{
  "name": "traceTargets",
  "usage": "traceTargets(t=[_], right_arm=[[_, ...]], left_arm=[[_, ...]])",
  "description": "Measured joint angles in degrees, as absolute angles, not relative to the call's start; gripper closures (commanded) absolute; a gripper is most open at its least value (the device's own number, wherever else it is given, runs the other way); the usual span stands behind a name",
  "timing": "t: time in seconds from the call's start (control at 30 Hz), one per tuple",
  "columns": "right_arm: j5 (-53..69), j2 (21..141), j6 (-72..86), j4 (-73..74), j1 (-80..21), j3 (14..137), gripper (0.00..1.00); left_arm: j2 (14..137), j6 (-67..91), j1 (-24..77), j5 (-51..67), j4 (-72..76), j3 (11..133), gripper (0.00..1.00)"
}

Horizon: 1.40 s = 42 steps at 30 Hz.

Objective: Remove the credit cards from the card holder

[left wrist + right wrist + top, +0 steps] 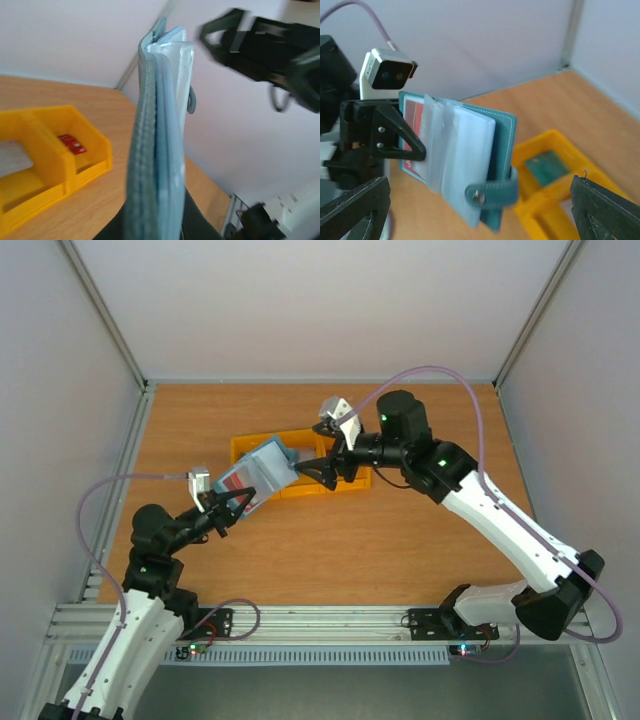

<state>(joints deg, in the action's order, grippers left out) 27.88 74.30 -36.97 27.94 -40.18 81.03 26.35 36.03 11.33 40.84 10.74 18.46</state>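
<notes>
**A:** What is seen at the left?

**B:** The left gripper (238,504) is clamped on the near edge of the card holder (268,468). The holder is held up off the table (400,540), tilted, over the left part of the yellow bins (245,448).

**A:** How is the holder to be described?

**B:** A dusty blue-green cover with a stitched edge is shown, opened like a book. Clear plastic sleeves (465,145) are fanned out from it. A strap (492,192) with a metal snap hangs at the free edge. A red-and-white card (413,120) is visible behind the sleeve nearest the left gripper's fingers (400,137).

**A:** And further right?

**B:** The right gripper (312,472) is found just beside the holder's right edge, its jaws spread wide and nothing gripped. Whether a fingertip touches the holder cannot be told.

**A:** What is seen in the bins?

**B:** A teal-green card (547,167) is laid in one compartment, and a red card (72,144) in another.
</notes>
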Motion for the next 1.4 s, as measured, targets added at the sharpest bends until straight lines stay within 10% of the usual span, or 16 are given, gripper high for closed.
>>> traceTargets(t=[0.23, 0.43, 0.5, 0.63, 1.4], right_arm=[[38.7, 80.2, -29.7, 23.3, -42.6, 78.8, 0.06], [44.3, 80.9, -29.6, 23.5, -45.1, 78.8, 0.97], [45.8, 80.9, -29.8, 23.6, -45.1, 78.8, 0.99], [47.7, 80.2, -30.7, 24.6, -44.7, 78.8, 0.99], [56.4, 75.8, -30.6, 26.0, -39.3, 77.3, 0.99]], left_arm=[[26.3, 31.2, 13.0, 52.3, 14.0, 22.0, 1.0], [26.5, 29.9, 13.6, 55.3, 14.2, 22.7, 1.0], [26.8, 29.8, 13.6, 55.4, 14.2, 22.7, 0.98], [27.0, 29.5, 13.8, 55.5, 14.2, 22.8, 0.49], [26.7, 29.2, 14.8, 49.8, 14.0, 25.3, 0.55]])
